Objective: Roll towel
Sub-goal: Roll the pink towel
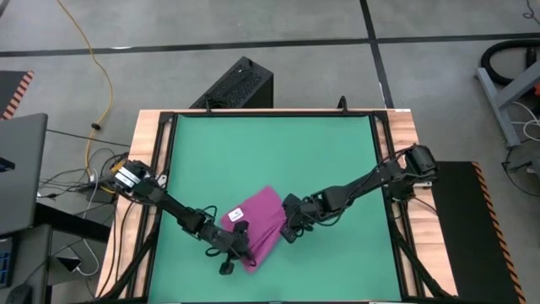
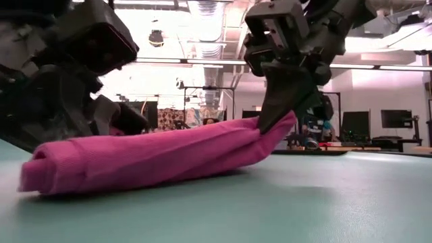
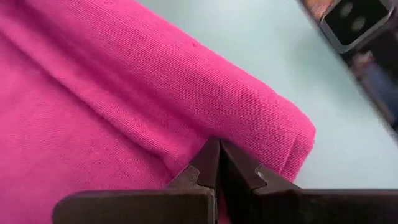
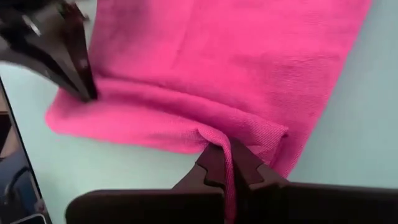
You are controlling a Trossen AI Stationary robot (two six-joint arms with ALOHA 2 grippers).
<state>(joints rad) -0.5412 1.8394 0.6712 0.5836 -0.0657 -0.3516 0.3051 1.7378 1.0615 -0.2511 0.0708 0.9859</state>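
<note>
We found the towel [image 1: 263,221] lying on the green worktop [image 1: 278,152], partly rolled, with both tools pinched onto the rolled edge. The left tool [image 3: 217,163] sat at one end of that roll, its fingers [image 3: 200,167] pressed together on a fold of the magenta cloth, so it was holding the towel. The right tool [image 4: 225,160] gripped the opposite end of the same roll, its jaws nearly closed with a thin ridge of fabric caught between them.

Seen from above, the left tool [image 1: 237,247] was at the towel's near corner and the right tool [image 1: 289,226] just beside its far side edge, the two arms reaching in from opposite sides of the worktop. A small white tag [image 1: 237,215] showed on the flat part of the towel, near its left corner.

From table height, the towel [image 2: 155,158] formed a long low roll resting on the worktop [image 2: 270,209], with the right tool [image 2: 280,118] lifting one end slightly off the surface. From the right wrist, the left tool [image 4: 87,93] touched the far end of the roll.
</note>
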